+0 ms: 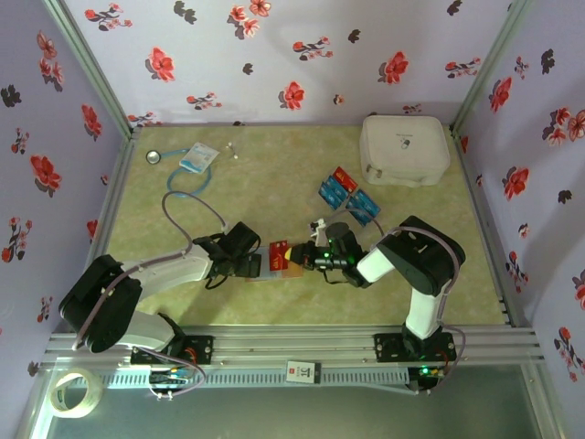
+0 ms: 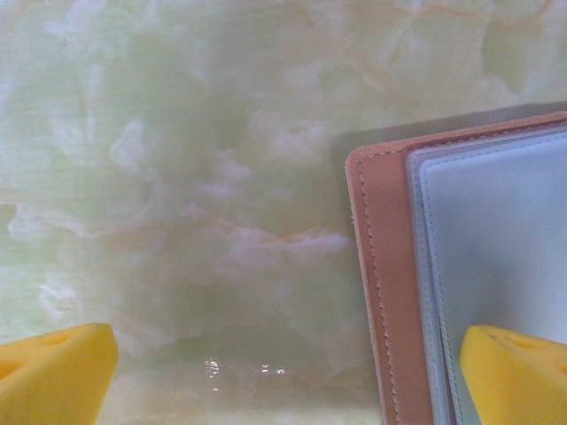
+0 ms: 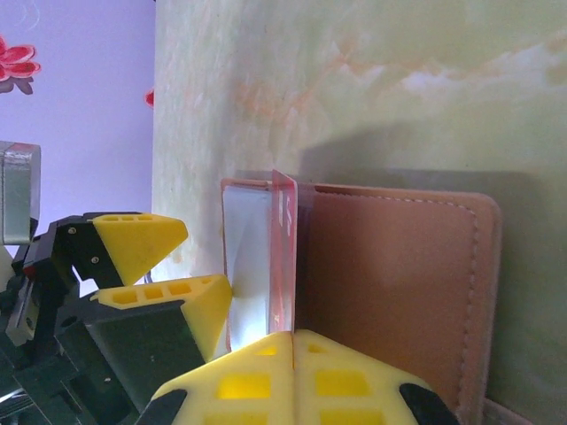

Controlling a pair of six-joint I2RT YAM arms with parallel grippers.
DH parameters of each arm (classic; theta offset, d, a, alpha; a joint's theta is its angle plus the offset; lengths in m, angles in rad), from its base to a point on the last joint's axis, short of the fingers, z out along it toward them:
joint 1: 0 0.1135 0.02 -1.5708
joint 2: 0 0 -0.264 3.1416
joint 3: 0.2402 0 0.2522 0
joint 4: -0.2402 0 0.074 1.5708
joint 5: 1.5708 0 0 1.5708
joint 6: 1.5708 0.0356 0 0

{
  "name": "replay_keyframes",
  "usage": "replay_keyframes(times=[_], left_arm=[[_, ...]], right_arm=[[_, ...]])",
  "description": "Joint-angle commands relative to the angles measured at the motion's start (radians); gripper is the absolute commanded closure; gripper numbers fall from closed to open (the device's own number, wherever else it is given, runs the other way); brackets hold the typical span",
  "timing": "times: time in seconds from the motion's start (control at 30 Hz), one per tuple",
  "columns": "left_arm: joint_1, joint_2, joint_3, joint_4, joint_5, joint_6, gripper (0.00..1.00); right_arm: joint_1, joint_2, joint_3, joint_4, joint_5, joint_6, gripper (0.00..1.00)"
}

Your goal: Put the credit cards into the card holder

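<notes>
**Card, red** (image 3: pixel 283 252). Held edge-on in my right end effector (image 3: pixel 292 350), whose fingers are closed on its near edge. In the right wrist view it stands upright at mid-frame, over the holder's fold, with the pale sleeve to its left and the tan cover to its right. I cannot tell whether its far edge has entered a pocket.

**Holder** (image 3: pixel 399 292). Lies opened on the table (image 2: pixel 177 177), at the centre of the top view between my two end effectors. Its clear sleeves (image 2: pixel 496 248) sit at the right of the left wrist view.

**Left end effector** (image 2: pixel 283 381). Spread wide and gripping nothing. One finger is at lower left over bare table, the other at lower right over the sleeves. I cannot tell whether it touches them.

**Other cards** (image 1: pixel 348 195). A loose cluster of red and blue, up and right of the holder in the top view, well apart from it.

**Step in hand, as I judge it:** seating one card in a pocket.

**Next move calls for:**
- lining the card's edge up with a sleeve mouth
- laying the card flatter and sliding it in
- having the left end effector steady the holder against the push
- letting go only once the card is seated
</notes>
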Motion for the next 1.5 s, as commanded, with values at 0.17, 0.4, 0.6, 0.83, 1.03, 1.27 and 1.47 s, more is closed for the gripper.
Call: replay_keyframes(times=[0.17, 0.4, 0.6, 0.83, 1.03, 1.27, 1.47], left_arm=[[0.001, -0.013, -0.026, -0.033, -0.032, -0.013, 0.0], [0.002, -0.013, -0.029, -0.031, -0.032, -0.012, 0.0], [0.002, -0.013, -0.032, -0.027, -0.033, -0.013, 0.0], [0.001, -0.012, -0.032, -0.022, -0.033, -0.013, 0.0], [0.001, -0.014, -0.033, -0.023, -0.032, -0.011, 0.0], [0.002, -0.018, -0.035, -0.022, -0.033, -0.01, 0.0], [0.002, -0.018, -0.039, -0.02, -0.032, -0.009, 0.0]], right_arm=[[0.006, -0.003, -0.026, 0.004, 0.006, -0.014, 1.0], [0.007, 0.011, -0.016, 0.009, -0.019, -0.009, 1.0], [0.014, 0.024, 0.003, 0.003, -0.039, -0.007, 1.0], [0.025, 0.037, 0.028, -0.013, -0.046, -0.006, 1.0], [0.025, 0.032, 0.022, -0.019, -0.043, -0.008, 1.0], [0.025, 0.02, -0.001, -0.027, -0.036, -0.012, 1.0], [0.026, 0.014, -0.019, -0.033, -0.034, -0.018, 1.0]])
